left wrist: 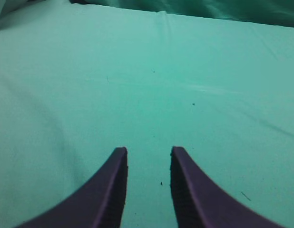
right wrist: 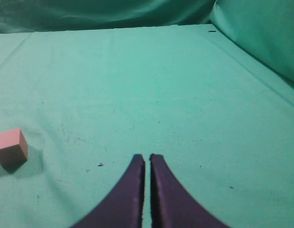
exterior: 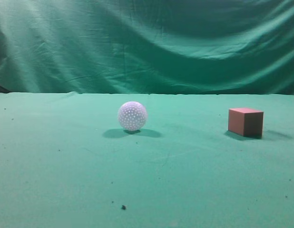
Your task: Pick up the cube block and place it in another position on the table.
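Note:
The reddish-brown cube block [exterior: 245, 122] rests on the green table [exterior: 66, 166] at the right of the exterior view. It also shows at the left edge of the right wrist view [right wrist: 11, 146], well left of my right gripper [right wrist: 147, 156], which is shut and empty above bare cloth. My left gripper [left wrist: 148, 149] is open and empty over bare cloth, with no cube in its view. Neither gripper shows in the exterior view.
A white dimpled ball [exterior: 132, 116] sits on the table left of the cube, near the middle. A wrinkled green curtain [exterior: 147, 42] hangs behind the table's far edge. Small dark specks [exterior: 123, 207] lie on the cloth near the front.

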You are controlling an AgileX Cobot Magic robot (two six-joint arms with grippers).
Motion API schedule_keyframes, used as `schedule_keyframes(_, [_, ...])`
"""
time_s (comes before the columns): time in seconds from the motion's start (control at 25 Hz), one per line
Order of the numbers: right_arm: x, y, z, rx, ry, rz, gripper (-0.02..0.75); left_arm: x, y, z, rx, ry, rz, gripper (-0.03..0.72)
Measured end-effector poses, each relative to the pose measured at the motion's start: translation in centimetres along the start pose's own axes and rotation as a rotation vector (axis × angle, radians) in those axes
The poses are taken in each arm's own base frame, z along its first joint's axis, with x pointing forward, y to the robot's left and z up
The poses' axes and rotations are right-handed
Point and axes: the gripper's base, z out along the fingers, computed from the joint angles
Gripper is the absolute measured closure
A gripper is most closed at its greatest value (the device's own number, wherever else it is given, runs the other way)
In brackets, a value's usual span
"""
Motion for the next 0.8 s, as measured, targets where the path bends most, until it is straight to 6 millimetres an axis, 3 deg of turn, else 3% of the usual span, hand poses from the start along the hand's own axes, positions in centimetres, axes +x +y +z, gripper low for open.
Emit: schedule_keyframes(0.8, [0.0,0.0,0.0,0.0,0.0,-0.003,0.738,0.0,0.0,0.0,0.0,0.0,0.0,0.426])
